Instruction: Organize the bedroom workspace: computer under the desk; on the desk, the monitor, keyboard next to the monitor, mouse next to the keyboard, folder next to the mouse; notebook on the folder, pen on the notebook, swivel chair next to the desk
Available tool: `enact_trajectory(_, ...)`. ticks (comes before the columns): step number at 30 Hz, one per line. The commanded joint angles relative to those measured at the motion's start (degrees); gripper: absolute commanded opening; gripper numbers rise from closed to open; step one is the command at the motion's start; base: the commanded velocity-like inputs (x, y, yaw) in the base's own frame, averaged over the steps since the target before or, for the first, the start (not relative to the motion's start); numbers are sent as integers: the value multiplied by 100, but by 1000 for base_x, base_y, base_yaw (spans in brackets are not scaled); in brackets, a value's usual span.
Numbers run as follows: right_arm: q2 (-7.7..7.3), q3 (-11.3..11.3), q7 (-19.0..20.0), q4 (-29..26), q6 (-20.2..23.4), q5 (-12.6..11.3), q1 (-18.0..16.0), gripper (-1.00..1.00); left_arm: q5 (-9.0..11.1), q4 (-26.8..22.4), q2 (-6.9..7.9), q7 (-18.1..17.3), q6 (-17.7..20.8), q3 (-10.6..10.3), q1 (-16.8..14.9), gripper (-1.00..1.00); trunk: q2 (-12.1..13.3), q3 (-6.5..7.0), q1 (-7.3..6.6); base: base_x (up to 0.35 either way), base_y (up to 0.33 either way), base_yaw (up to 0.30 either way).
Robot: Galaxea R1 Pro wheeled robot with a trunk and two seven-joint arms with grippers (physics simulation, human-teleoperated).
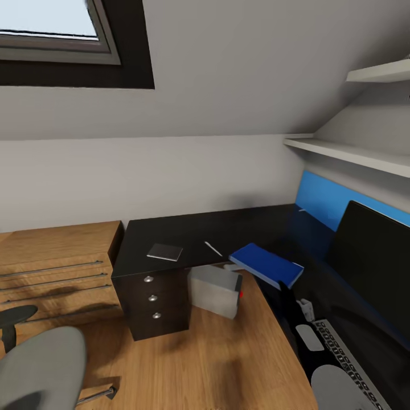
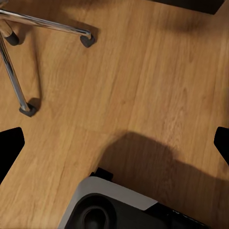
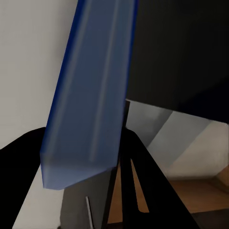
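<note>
Right now: folder (image 1: 266, 265) gripped in right end effector (image 1: 283, 285), over desk (image 1: 188, 233) edge.

You can read no text, label, brand or number anywhere; the keyboard (image 1: 348, 357) keys are too small to make out.

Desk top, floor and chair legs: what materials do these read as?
The black L-shaped desk looks like glossy lacquered board: it carries faint reflections. The floor reads as light wood planks with visible grain, satin finish. The swivel chair's thin legs look like chromed metal, bright with highlights, ending in dark casters, likely plastic.
</note>
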Motion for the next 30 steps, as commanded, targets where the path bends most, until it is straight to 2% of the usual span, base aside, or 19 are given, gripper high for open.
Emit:
enact_trajectory(1, 3, -22, 31, 4, 12, -49, -7, -100, 7, 2, -2, 13, -17, -13, -2, 100, -9, -18, 2, 0, 0, -90)
enact_trajectory(9, -6, -22, 30, 5, 13, -43, -7, -100, 5, 2, -1, 13, -17, -13, -2, 100, -9, -91, 2, 0, 0, -94)
enact_trajectory(20, -11, -22, 19, 5, 25, -61, -7, -100, 7, 2, -2, 9, -17, -13, -2, 100, -9, -182, 2, 2, 0, -11)
enact_trajectory(30, -7, -25, -11, -5, 6, -74, -7, -100, 7, 2, 4, 5, -12, -13, -1, 100, -9, -196, 2, 170, 0, 0)
